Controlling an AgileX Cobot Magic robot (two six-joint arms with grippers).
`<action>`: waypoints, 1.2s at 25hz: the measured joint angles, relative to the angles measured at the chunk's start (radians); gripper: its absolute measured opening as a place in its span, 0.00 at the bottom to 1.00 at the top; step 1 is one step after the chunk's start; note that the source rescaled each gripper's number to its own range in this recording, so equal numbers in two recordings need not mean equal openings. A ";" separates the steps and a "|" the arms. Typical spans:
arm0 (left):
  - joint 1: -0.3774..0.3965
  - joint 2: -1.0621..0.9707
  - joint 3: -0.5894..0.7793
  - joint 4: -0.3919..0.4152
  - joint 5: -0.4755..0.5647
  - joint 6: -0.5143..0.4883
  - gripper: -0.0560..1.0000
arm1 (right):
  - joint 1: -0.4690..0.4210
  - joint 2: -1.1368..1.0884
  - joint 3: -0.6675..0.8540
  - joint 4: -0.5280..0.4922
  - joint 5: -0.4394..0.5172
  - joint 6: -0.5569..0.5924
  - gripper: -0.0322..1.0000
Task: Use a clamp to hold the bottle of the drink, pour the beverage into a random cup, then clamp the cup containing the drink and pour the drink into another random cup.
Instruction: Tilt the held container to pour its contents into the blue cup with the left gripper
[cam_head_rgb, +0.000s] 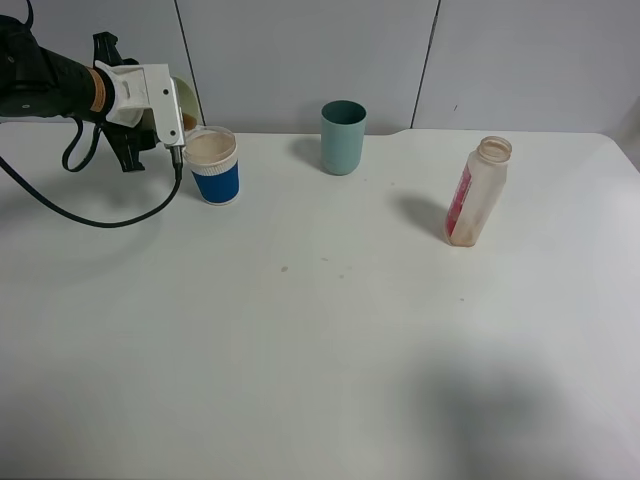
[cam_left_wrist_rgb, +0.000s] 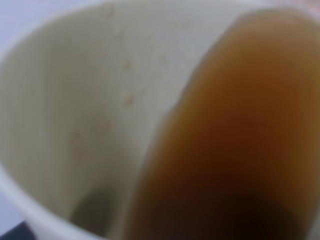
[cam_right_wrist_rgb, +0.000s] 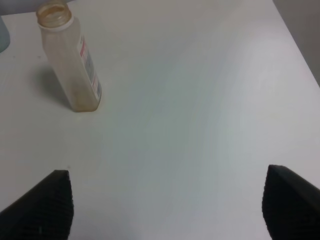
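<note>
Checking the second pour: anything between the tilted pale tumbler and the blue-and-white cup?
Nothing visible. The left gripper holds the pale tumbler tipped right at the blue-and-white cup. The teal tumbler stands well aside.

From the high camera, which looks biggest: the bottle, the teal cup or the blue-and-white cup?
1. Bottle, the tallest in that view.
2. Teal cup and blue-and-white cup look about alike; the teal one stands farther back, so I won't rank them.

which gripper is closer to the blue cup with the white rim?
Left. The left gripper tips a pale tumbler over the blue cup; the right gripper is across the table by the bottle.
</note>
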 joint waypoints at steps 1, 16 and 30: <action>0.000 0.000 0.000 0.002 0.001 0.000 0.06 | 0.000 0.000 0.000 0.000 0.000 0.000 0.61; -0.006 0.000 0.000 0.075 0.038 0.000 0.06 | 0.000 0.000 0.000 0.000 0.000 0.000 0.61; -0.011 0.000 0.000 0.088 0.047 0.040 0.06 | 0.000 0.000 0.000 0.000 0.000 0.000 0.61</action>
